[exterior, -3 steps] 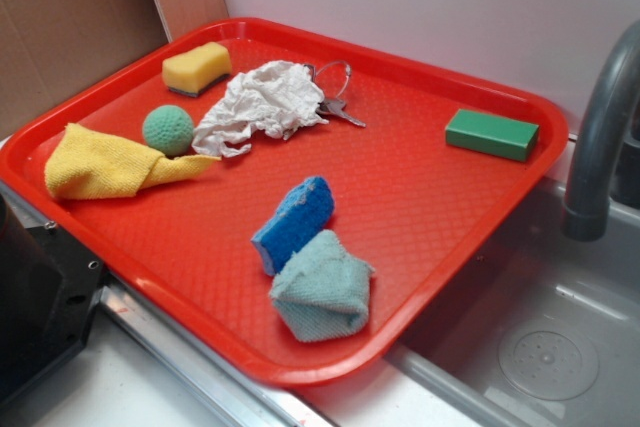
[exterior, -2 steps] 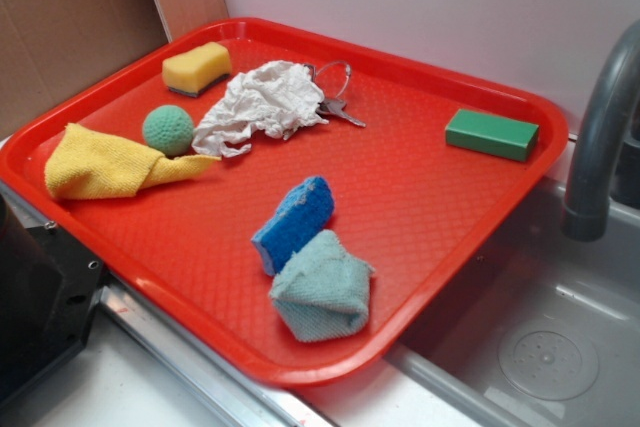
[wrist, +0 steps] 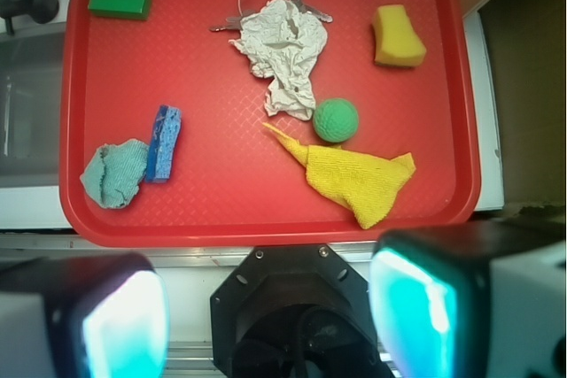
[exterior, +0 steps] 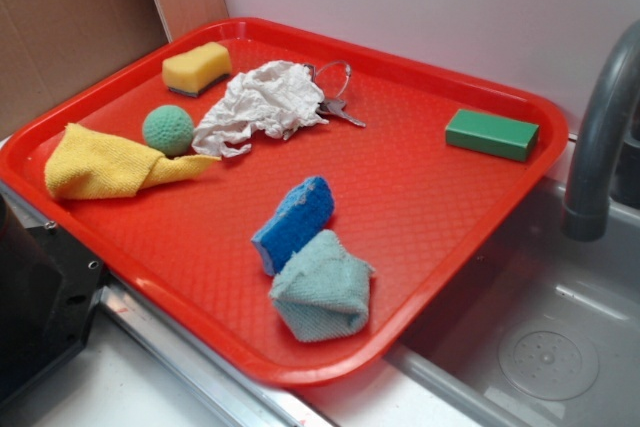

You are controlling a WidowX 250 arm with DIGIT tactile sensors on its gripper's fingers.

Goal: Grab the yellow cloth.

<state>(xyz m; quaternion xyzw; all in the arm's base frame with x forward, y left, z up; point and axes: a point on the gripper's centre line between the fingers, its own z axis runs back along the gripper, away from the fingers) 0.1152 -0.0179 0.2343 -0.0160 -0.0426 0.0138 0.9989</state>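
Pincer (wrist: 266, 312) at the bottom edge of the wrist frame, pads spread wide apart, clamped on nothing, high above everything. Beyond it, lower right of centre in that frame: yellow cloth (wrist: 359, 181), flat on the red tray (wrist: 221, 219) near its front rim, tapering corner reaching up-left toward the paper wad (wrist: 285, 50). Green ball (wrist: 336, 120) just beside the cloth's upper edge, possibly touching. Soft, light, limp by the look of it; no fragility, little slip from the nap. Best hold probably on the bunched thick body, not the thin tail, clear of the ball. Farther up: yellow sponge (wrist: 396, 36), upper right.
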